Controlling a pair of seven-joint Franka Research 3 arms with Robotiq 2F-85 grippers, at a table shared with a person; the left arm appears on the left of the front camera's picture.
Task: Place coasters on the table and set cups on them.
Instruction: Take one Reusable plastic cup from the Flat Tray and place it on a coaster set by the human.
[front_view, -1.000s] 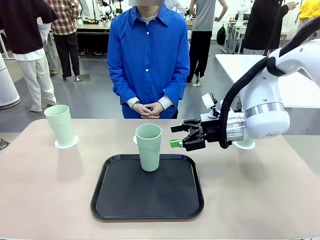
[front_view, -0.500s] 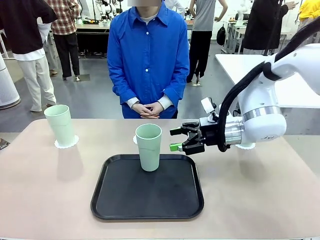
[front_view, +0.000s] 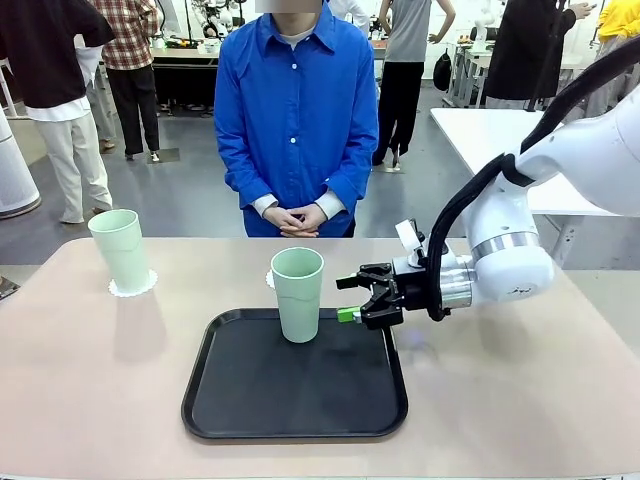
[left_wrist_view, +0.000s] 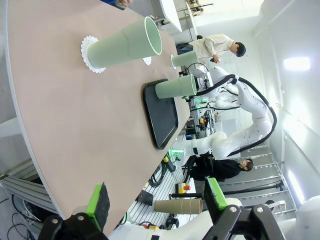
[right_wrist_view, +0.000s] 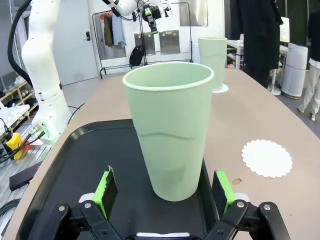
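Front view | right gripper (front_view: 350, 298) spread beside tray cup (front_view: 298, 293); coaster (front_view: 270, 280) half-hidden | left gripper (left_wrist_view: 157, 205) spread

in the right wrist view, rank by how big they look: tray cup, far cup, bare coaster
1. tray cup, largest, but closest to the camera
2. bare coaster
3. far cup, smallest, though only distance shrinks it; the cups look alike

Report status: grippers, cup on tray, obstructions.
Right gripper open, level with tray cup. Left gripper open, back from table. Bare coaster waiting. Nothing between.
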